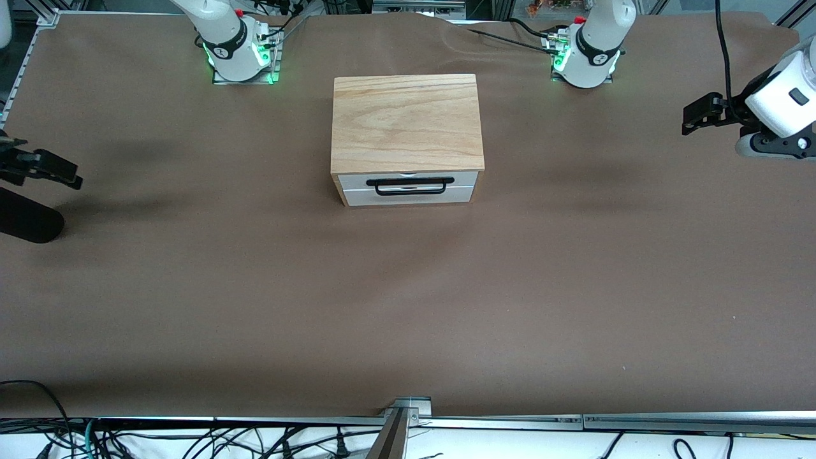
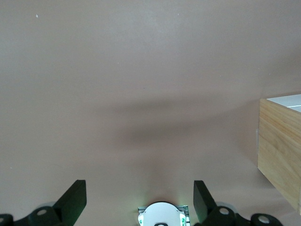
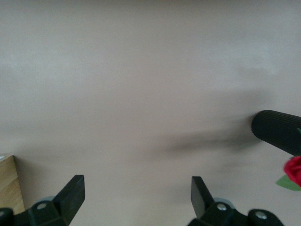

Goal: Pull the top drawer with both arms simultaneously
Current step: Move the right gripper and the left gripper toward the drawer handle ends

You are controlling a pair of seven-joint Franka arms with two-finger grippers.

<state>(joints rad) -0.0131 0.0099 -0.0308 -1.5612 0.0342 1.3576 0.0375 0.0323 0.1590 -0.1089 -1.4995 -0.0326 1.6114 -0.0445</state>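
Still shut: top drawer, both hands empty

So I see the cabinet [image 1: 406,121] mid-counter [image 1: 408,306], between the two arm bases. Top drawer [image 1: 408,180] is flush in its front w/ black bar handle [image 1: 410,185] facing the front cam, plain white panel [image 1: 408,197] just below. Left hand [image 1: 701,115] hangs over the counter's left-arm end, fingers [image 2: 73,200] spread wide, nothing in them. Right hand [image 1: 44,167] hangs over the right-arm end, fingers [image 3: 70,193] spread too, empty. Both well apart from the cabinet.

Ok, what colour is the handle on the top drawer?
Black, a wide bar handle on the white top drawer front; clearest in the front view.
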